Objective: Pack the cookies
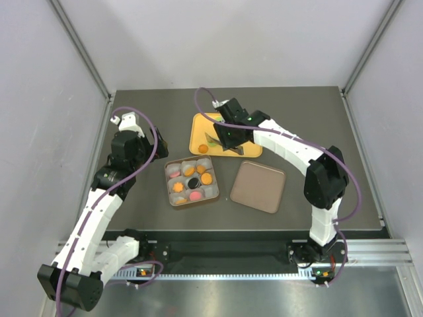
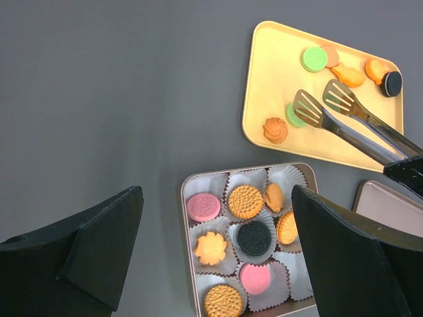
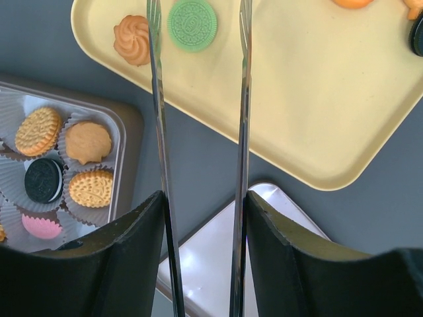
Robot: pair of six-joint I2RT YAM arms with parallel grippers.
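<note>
Several cookies sit in white paper cups inside the metal tin, in orange, pink and black. More cookies lie on the yellow tray: a green one, an orange swirl and a black one. My right gripper is shut on metal tongs. The tongs' two blades stand apart over the tray, with a green cookie between them near the tips. My left gripper hovers open above the tin's left side, holding nothing.
The tin's lid lies flat to the right of the tin, just below the yellow tray. The right arm arcs over the table's right half. Grey walls close in the table on three sides.
</note>
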